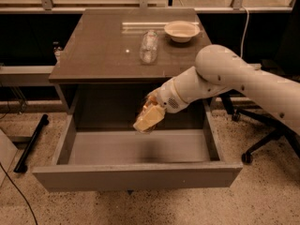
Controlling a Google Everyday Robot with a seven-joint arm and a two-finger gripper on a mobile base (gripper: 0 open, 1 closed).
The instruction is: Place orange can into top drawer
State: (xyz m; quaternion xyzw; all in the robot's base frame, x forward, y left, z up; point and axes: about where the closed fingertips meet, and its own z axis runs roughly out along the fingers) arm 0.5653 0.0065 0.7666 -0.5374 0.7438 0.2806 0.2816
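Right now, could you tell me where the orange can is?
In the camera view the orange can hangs mid-frame in the gripper, over the open top drawer, just below the front edge of the tabletop.

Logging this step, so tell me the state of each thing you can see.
top drawer: pulled open.
orange can: gripped, tilted, in the air over the top drawer.
pincer: shut on the orange can.
plastic bottle: lying on its side on the cabinet top.
bowl: upright on the cabinet top.
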